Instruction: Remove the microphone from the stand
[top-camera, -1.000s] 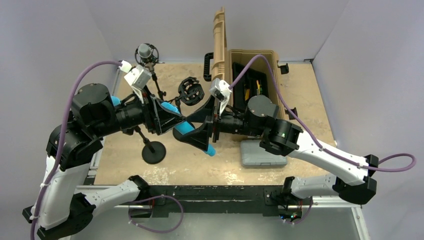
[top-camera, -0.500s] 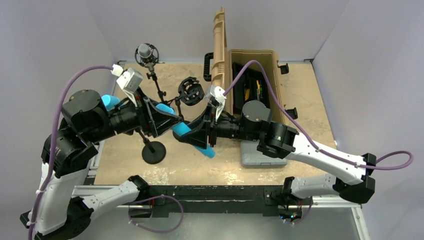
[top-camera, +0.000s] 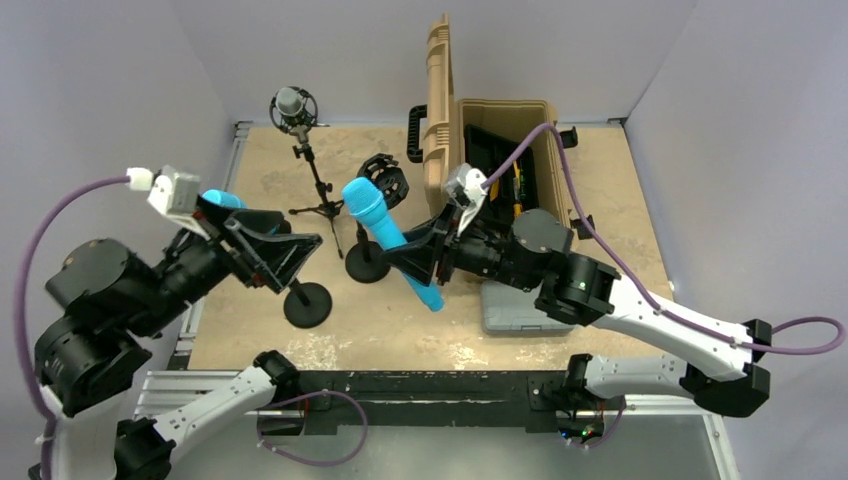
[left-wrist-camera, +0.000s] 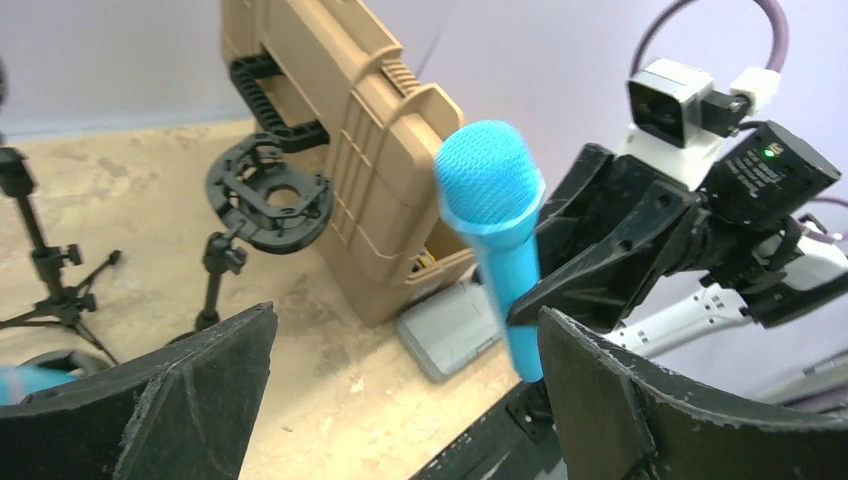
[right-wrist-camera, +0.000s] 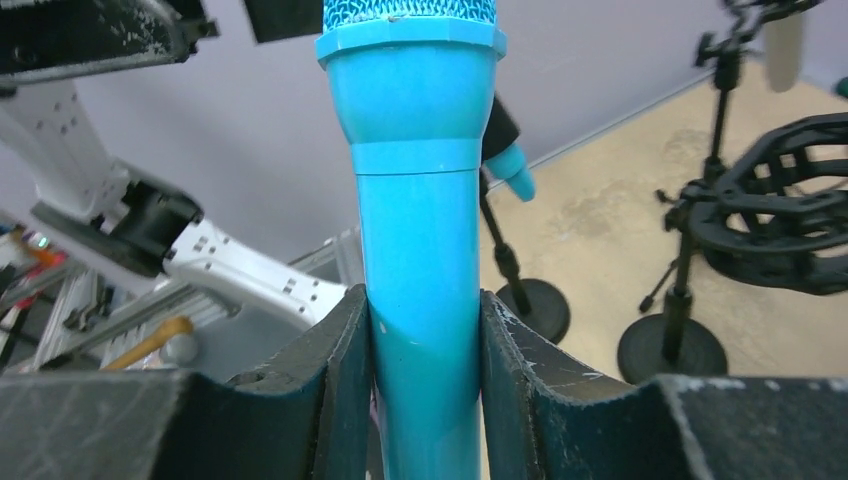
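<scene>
The blue microphone (top-camera: 385, 235) (left-wrist-camera: 495, 220) (right-wrist-camera: 420, 200) hangs tilted in the air, its mesh head toward the far side. My right gripper (top-camera: 408, 262) (right-wrist-camera: 422, 310) is shut on its handle, both pads pressed against the blue barrel. The stand (top-camera: 307, 303) (right-wrist-camera: 530, 300) has a round black base and a thin pole topped by a black clip holding another blue microphone (top-camera: 222, 200) (right-wrist-camera: 512, 168). It stands apart from the microphone, to its left. My left gripper (top-camera: 292, 262) (left-wrist-camera: 400, 400) is open wide beside the stand's pole, with nothing between its fingers.
A black shock mount (top-camera: 383, 180) on a round-based stand and a grey microphone on a tripod (top-camera: 297, 105) stand at the back. An open tan case (top-camera: 545, 115) sits back right, its lid upright. A grey box (top-camera: 520, 310) lies under the right arm.
The left gripper has opened and drawn back to the left. The right gripper has closed on the microphone and carried it slightly right, away from the stand.
</scene>
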